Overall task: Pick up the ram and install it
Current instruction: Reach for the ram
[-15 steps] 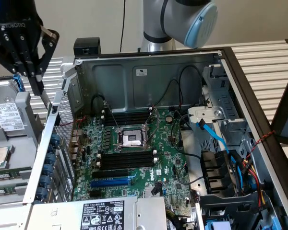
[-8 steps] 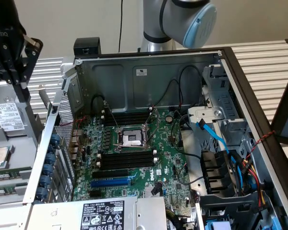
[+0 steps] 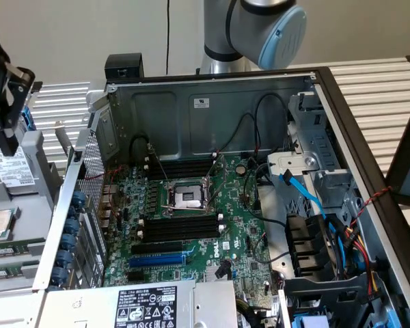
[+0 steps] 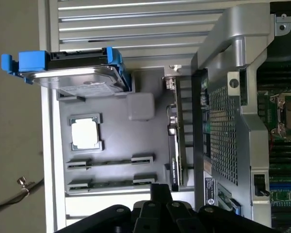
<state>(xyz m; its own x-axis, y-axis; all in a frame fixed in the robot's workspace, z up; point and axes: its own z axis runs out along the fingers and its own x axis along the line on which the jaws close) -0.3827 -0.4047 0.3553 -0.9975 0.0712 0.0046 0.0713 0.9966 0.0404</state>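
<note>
Slatted pale tabletop [image 3: 376,89] carries an open case [image 3: 191,116] and, at the exterior view's left, a grey tray [image 4: 116,141].

**Surroundings.** The motherboard [image 3: 198,256] lies flat inside the case. It carries one bare CPU socket [image 3: 188,198], black slots with white end clips on two sides of that socket, and one blue slot [image 3: 157,260]. Black cables [image 3: 249,130] hang across the far wall above the board. One blue cable [image 3: 307,195] runs at the exterior view's right. The perforated case wall [image 4: 223,131] stands between the tray and the board.

**Tray contents.** Count: one hard drive [image 4: 77,80] in a blue carrier, one CPU [image 4: 85,133], and two sticks. The ram [image 4: 109,162] lies in a tray groove. The second ram [image 4: 109,183] lies parallel, just beside it. Both are apart from the CPU.

**Gripper.** In the exterior view the gripper [image 3: 7,140] hangs above the tray, near the hard drive and well apart from the board. It holds nothing. Its opening cannot be determined.

**View differences.** The wrist view shows the tray layout from above, with both sticks at full length. The exterior view shows most of the board, the drive bays and the arm's base.
</note>
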